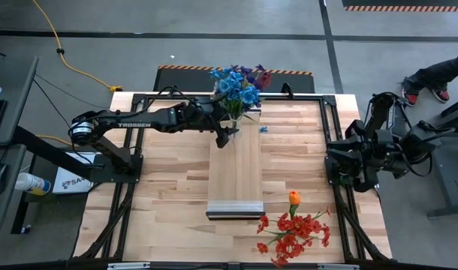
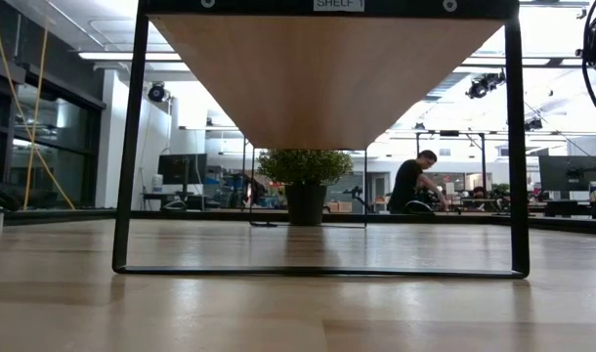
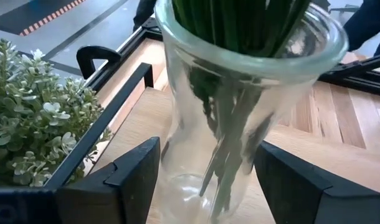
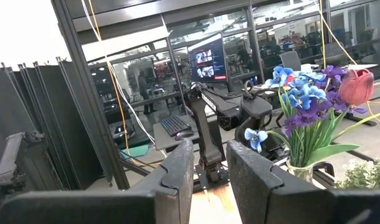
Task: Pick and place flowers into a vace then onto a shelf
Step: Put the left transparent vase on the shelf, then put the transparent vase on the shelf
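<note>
Placement step: left pincer point(image 3: 205, 180) stood spread round vase point(image 3: 240, 99) w/ flowers point(image 1: 239, 81) on shelf point(image 1: 235, 161); next, clean retreat. Right pincer point(image 4: 209, 180), nearly pressed together, idled at worktop point(image 1: 169, 180) edge.

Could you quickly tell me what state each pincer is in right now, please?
Left pincer: open, fingers either side of the vase on the shelf.
Right pincer: nearly closed, empty, parked at the table's right edge.

Bare shelf point(image 1: 235, 169) before the vase point(image 1: 230, 129)
</note>
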